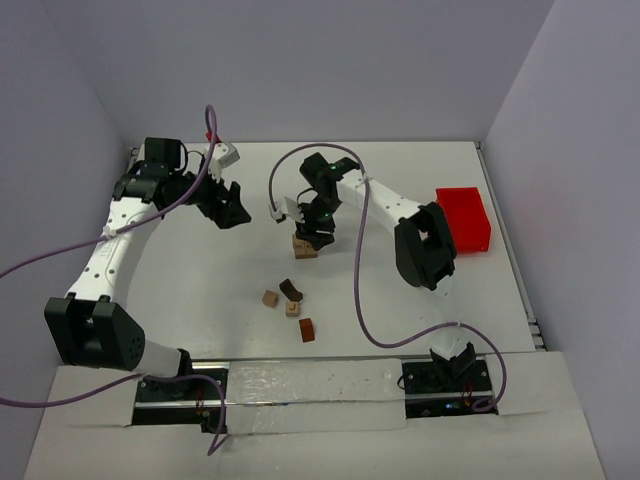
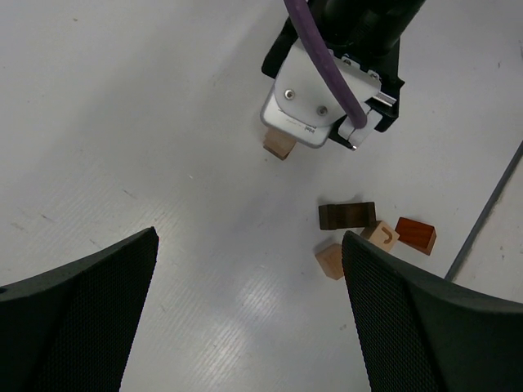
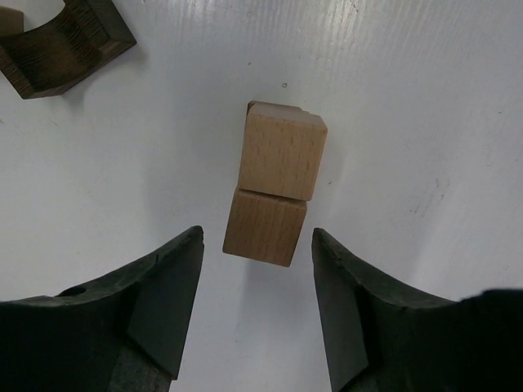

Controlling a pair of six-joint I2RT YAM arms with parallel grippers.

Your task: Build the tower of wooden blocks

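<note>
Cubes of the wood block tower (image 3: 274, 184) stand between the right fingers (image 3: 163, 302) — released, not touching — left fingers (image 2: 82, 310) wide.

in the right wrist view the dark brown arch piece (image 3: 57, 45), up and left of the right claw (image 3: 257, 245), was cut off by the top and left edges; whether the tan blocks (image 3: 274, 184) between its fingers stood stacked or lay end to end could not be told, and a sliver behind them stayed unreadable

from the left wrist, the right claw's camera housing (image 2: 306, 106) hid all but one corner of the tan blocks beneath it, and the left claw (image 2: 249, 235) ran off the bottom edge
</note>
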